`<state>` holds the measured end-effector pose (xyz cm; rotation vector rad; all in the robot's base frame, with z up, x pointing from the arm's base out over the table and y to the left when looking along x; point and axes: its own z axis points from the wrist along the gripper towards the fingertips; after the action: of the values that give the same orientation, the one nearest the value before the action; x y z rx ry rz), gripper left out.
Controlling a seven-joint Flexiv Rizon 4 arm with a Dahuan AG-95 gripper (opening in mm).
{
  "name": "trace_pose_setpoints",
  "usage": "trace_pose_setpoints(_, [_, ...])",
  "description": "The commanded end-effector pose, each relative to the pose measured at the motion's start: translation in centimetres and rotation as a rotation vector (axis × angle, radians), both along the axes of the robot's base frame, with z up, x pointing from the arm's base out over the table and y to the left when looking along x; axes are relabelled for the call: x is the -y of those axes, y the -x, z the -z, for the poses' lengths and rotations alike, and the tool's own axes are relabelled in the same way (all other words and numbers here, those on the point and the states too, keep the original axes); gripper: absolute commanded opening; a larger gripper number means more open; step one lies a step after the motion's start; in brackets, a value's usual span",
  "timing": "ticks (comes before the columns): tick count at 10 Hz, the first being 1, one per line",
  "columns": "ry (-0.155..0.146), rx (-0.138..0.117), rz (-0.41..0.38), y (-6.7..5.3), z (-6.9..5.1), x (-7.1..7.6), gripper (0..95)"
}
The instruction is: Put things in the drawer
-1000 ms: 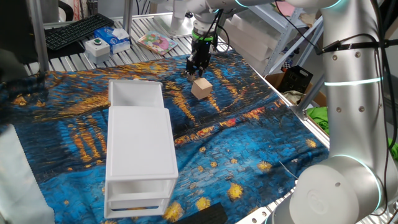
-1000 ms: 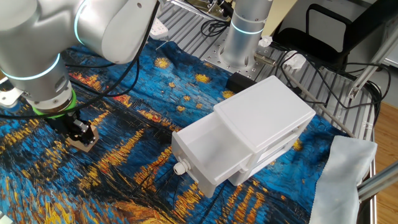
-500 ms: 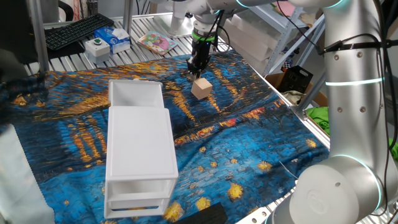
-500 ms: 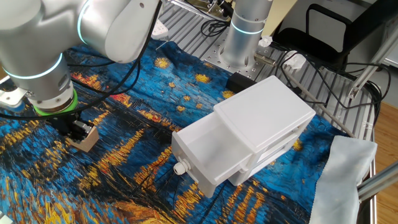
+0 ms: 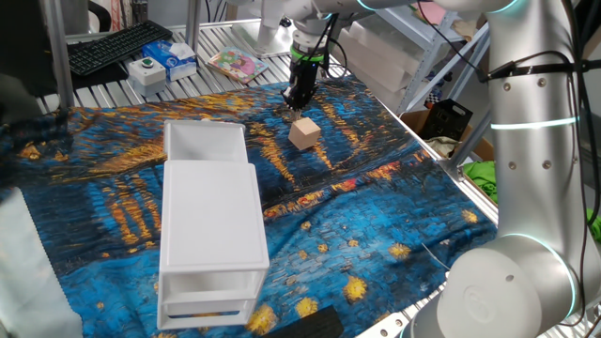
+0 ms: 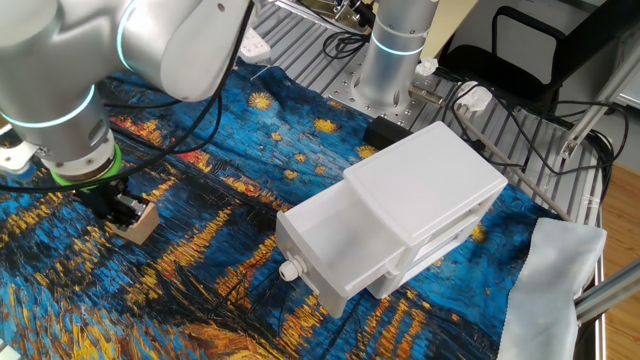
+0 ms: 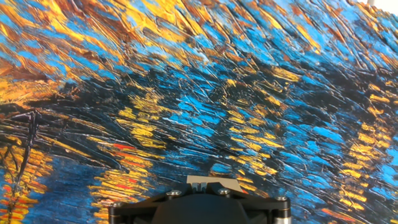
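Observation:
A small tan wooden cube (image 5: 303,133) (image 6: 138,222) rests on the painted cloth, right of the white cabinet (image 5: 211,225). My gripper (image 5: 298,103) (image 6: 120,208) hangs close beside the cube, on its far side in one fixed view, with its fingers shut together and nothing between them. In the hand view the shut gripper (image 7: 207,182) shows at the bottom edge, with a bit of the tan cube (image 7: 230,185) just past it. The drawer (image 5: 205,141) (image 6: 335,245), the cabinet's top tray, is pulled out and holds nothing that I can see.
The lower drawer (image 6: 440,250) of the cabinet is closed. A keyboard (image 5: 117,45), a small box (image 5: 171,56) and a booklet (image 5: 235,64) lie on the slatted bench behind the cloth. The robot's base (image 6: 395,50) and cables (image 6: 520,110) stand beyond the cabinet.
The fingers have closed from open to fully shut beside the cube. The cube has stayed where it was.

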<state>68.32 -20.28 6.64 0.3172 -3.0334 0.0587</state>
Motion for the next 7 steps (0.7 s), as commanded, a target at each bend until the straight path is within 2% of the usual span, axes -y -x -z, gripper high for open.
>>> trace_pose_setpoints(1, [0.001,0.017,0.009,0.01,0.0,0.12,0.0])
trace_pose_setpoints(3, [-0.004,0.019,0.0,0.01,0.0,0.12,0.0])
trace_pose_setpoints(4, [-0.008,0.032,-0.009,0.01,0.0,0.12,0.0])
trace_pose_setpoints(7, [-0.017,0.041,-0.025,0.01,0.0,0.12,0.0])
